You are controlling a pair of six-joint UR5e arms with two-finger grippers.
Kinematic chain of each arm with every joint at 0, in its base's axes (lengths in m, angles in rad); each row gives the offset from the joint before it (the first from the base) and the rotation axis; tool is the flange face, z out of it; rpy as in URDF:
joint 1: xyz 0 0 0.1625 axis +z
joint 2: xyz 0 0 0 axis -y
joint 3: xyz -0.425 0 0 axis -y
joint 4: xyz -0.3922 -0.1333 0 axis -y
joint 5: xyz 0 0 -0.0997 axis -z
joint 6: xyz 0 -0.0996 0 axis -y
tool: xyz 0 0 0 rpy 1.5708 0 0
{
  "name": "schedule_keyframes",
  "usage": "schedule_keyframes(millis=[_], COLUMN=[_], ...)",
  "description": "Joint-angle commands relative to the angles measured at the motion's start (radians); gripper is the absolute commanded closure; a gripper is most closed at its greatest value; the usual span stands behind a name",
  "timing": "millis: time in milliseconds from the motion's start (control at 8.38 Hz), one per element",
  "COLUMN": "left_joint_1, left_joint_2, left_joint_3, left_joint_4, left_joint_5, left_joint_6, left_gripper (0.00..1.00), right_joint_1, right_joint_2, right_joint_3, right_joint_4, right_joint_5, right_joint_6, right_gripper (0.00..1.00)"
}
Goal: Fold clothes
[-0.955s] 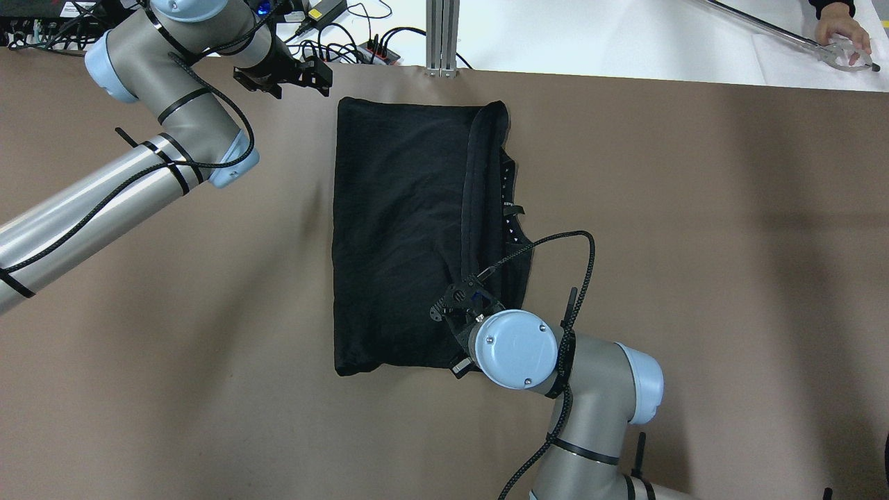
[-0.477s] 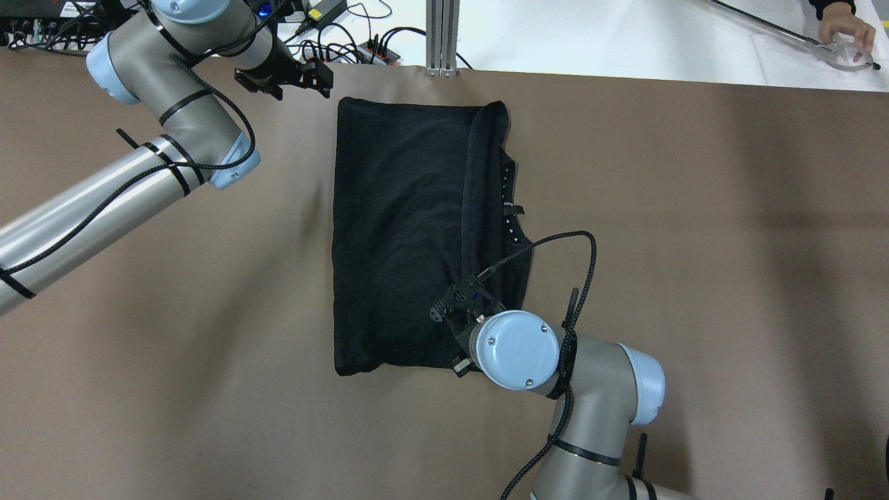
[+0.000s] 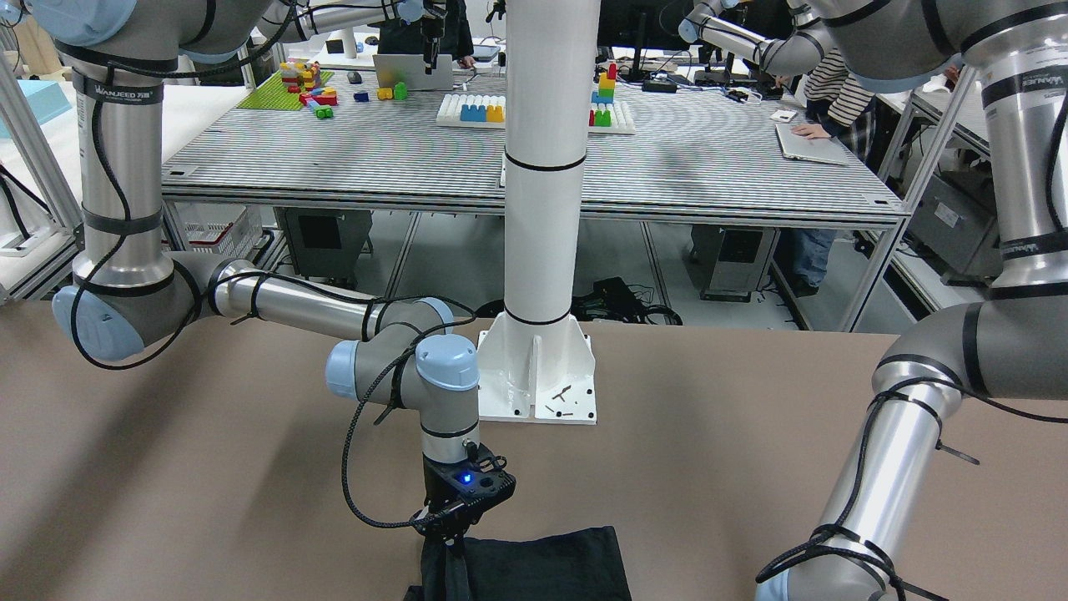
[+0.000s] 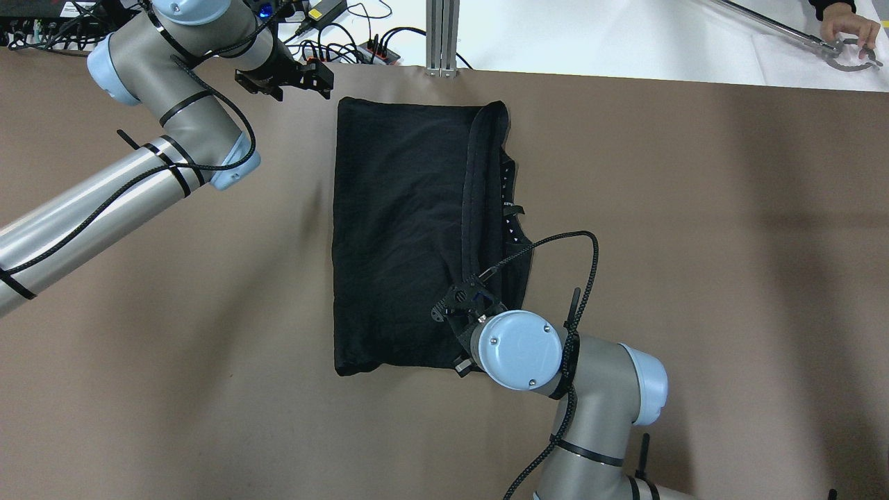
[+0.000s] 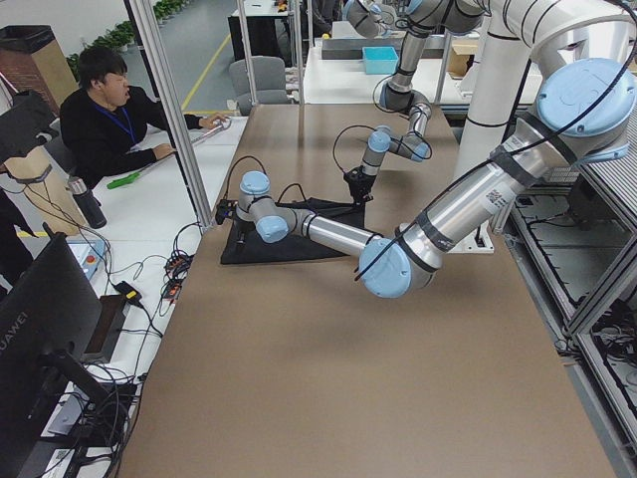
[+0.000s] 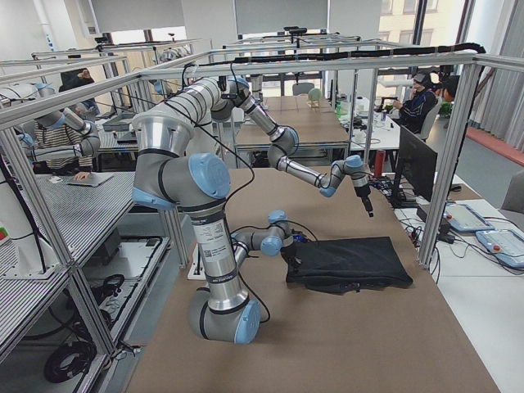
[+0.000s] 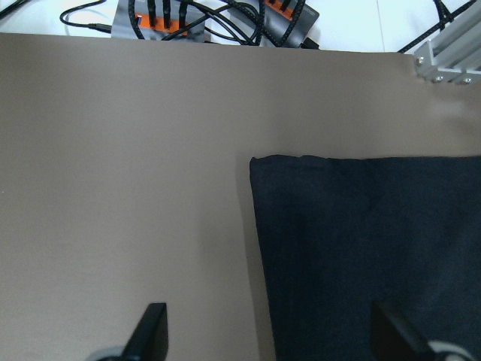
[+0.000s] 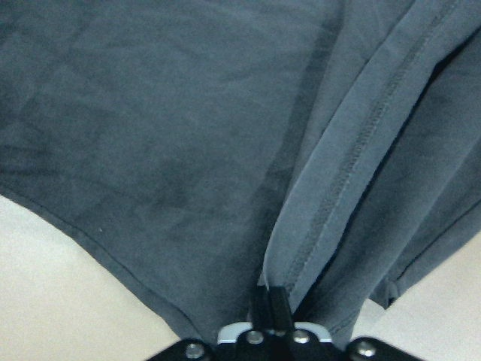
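The clothes (image 4: 403, 229) are one black fabric piece lying flat mid-table, with a hemmed edge folded over along its right side. My right gripper (image 4: 464, 292) is shut on that hem near the near right corner; the right wrist view shows the closed gripper (image 8: 270, 301) pinching the stitched hem (image 8: 338, 195). In the front-facing view this gripper (image 3: 455, 534) stands upright on the clothes (image 3: 534, 568). My left gripper (image 4: 321, 78) is open and empty, beside the far left corner. The left wrist view shows that gripper (image 7: 270, 335) spread wide over this corner (image 7: 259, 162).
A white pillar (image 3: 542, 209) on a base plate (image 3: 538, 380) stands at the robot's side of the table. Cables and a power strip (image 4: 375, 48) lie past the far edge. An operator's hand (image 4: 844, 31) holds a tool at the far right. The brown table (image 4: 694, 243) extends around the clothes.
The right arm has stayed in place while its gripper closed on the hem. The left arm and the clothes look unchanged.
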Motion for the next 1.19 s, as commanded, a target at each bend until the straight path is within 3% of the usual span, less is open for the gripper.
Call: schedule_keyframes(millis=[0,119,239,477,597,835,1074], left_joint_1=[0.0,0.0,0.002,0.023,0.022,0.023,0.023], left_joint_2=[0.001,0.001,0.01,0.034,0.036,0.038,0.038], left_joint_3=[-0.001,-0.003,-0.01,-0.039,-0.039,-0.042,-0.042], left_joint_4=[-0.001,-0.001,-0.001,-0.001,-0.001,-0.001,-0.001], left_joint_5=[0.001,0.001,0.004,0.028,0.027,0.027,0.028], left_joint_6=[-0.002,-0.002,-0.003,-0.005,-0.005,-0.005,-0.008], left_gripper=[0.05,0.05,0.05,0.05,0.05,0.05,0.05], right_joint_1=[-0.004,-0.004,-0.005,-0.028,-0.027,0.033,0.071], right_joint_2=[-0.143,-0.217,-0.232,-0.225,-0.214,-0.153,-0.041], right_joint_3=[0.131,0.196,0.201,0.196,0.196,0.161,0.009], right_joint_4=[0.006,0.008,0.008,0.009,0.011,0.0,0.003], right_joint_5=[0.008,0.008,0.008,0.008,0.008,0.008,0.008], right_joint_6=[0.015,0.016,0.051,0.203,0.21,0.207,0.193], right_gripper=[1.0,1.0,0.99,0.18,0.08,0.07,0.07])
